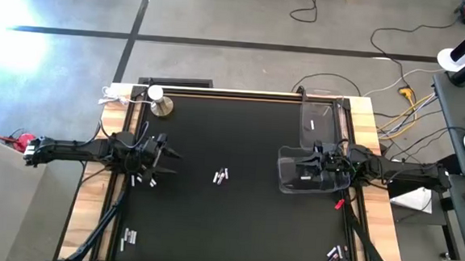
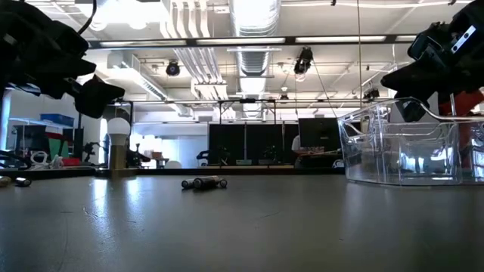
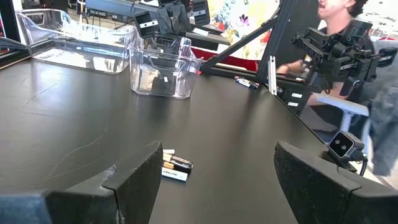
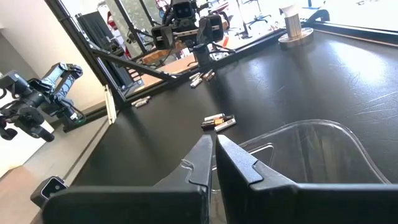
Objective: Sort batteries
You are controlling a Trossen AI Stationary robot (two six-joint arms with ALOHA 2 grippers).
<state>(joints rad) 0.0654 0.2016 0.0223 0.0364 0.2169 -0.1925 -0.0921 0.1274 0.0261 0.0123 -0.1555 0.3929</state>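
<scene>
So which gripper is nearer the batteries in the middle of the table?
Left. The left gripper hangs open a short way to the left of the middle batteries; the right gripper, shut, sits farther off over a clear bin.

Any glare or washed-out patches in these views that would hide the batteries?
High view: a blown-out white patch sits on the floor at the top left, off the table; the batteries at mid-table stay readable. Low view: ceiling lights reflect as a sheen across the tabletop, and the batteries show only as small dark shapes. Right wrist view: bright daylight washes out the far edge beyond the table.
</scene>
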